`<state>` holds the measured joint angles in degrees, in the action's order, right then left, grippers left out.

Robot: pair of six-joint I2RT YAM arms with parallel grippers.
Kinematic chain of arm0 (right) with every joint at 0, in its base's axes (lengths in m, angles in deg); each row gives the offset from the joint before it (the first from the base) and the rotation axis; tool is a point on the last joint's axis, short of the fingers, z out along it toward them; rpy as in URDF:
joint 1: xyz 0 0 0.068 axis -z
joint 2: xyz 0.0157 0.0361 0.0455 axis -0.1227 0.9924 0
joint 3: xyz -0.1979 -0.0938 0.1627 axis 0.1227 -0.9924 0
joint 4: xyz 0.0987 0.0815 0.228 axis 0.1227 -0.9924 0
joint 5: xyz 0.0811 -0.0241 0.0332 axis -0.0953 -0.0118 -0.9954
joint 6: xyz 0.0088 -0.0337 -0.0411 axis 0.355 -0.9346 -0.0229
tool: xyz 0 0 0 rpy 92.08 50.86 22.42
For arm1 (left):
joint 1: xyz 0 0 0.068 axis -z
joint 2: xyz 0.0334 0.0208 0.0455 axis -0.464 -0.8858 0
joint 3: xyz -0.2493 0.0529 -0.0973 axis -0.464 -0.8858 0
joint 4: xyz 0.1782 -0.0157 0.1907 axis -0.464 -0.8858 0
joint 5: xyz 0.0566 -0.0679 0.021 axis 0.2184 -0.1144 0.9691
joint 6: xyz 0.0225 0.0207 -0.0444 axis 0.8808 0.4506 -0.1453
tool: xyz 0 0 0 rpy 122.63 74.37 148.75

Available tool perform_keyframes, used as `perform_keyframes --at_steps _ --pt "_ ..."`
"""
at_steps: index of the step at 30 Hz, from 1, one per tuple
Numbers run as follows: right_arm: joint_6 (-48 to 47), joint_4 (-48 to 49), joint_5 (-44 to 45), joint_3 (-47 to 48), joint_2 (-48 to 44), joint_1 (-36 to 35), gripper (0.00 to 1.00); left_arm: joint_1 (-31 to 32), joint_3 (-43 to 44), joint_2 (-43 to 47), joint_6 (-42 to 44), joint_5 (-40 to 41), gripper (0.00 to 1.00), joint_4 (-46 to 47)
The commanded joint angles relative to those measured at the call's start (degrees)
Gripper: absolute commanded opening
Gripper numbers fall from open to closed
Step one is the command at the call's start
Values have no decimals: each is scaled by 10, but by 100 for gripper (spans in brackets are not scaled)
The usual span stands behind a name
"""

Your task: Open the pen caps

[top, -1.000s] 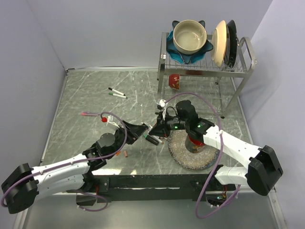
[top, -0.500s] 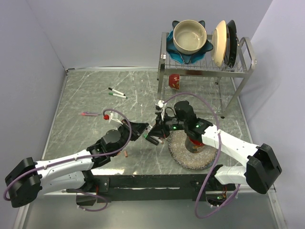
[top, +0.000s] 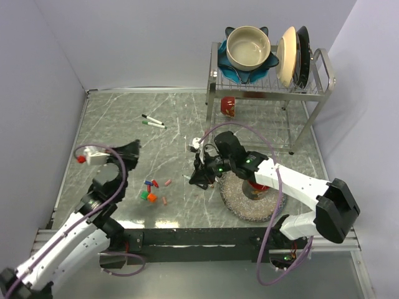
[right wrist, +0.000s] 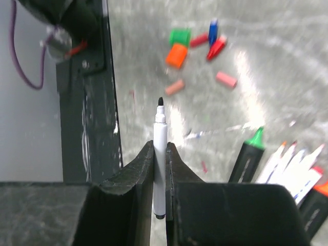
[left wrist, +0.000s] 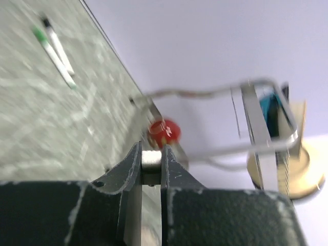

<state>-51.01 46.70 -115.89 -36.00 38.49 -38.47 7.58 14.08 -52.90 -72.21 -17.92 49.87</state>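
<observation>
1. Top external view shows the break. Half a second back both grippers met over one marker in front of the dish rack (top: 268,87). Now the left gripper (top: 133,147) has swung far to the rack's left, while the right gripper (top: 201,178) stays in front of it.
2. In the left wrist view, the left fingers pinch a small pale piece (left wrist: 151,159). I judge it to be the cap just pulled off, though its colour is unclear.
3. In the right wrist view, the right fingers are pressed onto the white marker (right wrist: 160,130). Its black tip is bare, so this pen counts as opened.
4. The loose caps (top: 153,190) lie in front of the rack and to its left, between the two grippers. They are red, blue, green, orange and pinkish.
5. Work remains. Two slim markers (top: 153,121) just left of the rack look capped, and more pens lie on the table beside a woven mat (top: 246,208) in front of the rack.
6. The table (top: 112,118) is grey, marbled and glossy with pale scuffs. Plain lilac walls enclose it, and the rack carries bowls and plates.
</observation>
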Motion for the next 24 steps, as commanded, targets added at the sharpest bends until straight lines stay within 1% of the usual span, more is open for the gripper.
perform_keyframes --at_steps 1,4,5,6,8,9,13,16,21,24 --pt "-25 -40 5 9 12 -4 0 -45 9 18 27 -18 1 -89" --pt "-22 -31 57 8 20 -4 0 -46 0 24 30 -30 1 -104" --pt "-20 -28 80 8 29 -4 0 -47 -2 19 26 -32 1 -122" --pt "-18 -27 116 11 36 -4 0 -47 -3 16 23 -34 1 -136" --pt "-14 -27 161 15 59 -3 0 -52 -5 9 17 -53 1 -160" --pt "-9 -27 202 22 68 -3 0 -53 -11 0 12 -59 1 -167" --pt "-4 -28 276 35 106 1 0 -60 -26 -21 -4 -88 1 -190" --pt "-3 -27 308 37 118 3 0 -67 -41 -33 -17 -103 1 -198" --pt "-7 -35 321 49 144 6 4 -77 -73 -30 -32 -128 2 -196" --pt "-7 -43 321 58 164 7 5 -82 -85 -24 -37 -137 4 -204"
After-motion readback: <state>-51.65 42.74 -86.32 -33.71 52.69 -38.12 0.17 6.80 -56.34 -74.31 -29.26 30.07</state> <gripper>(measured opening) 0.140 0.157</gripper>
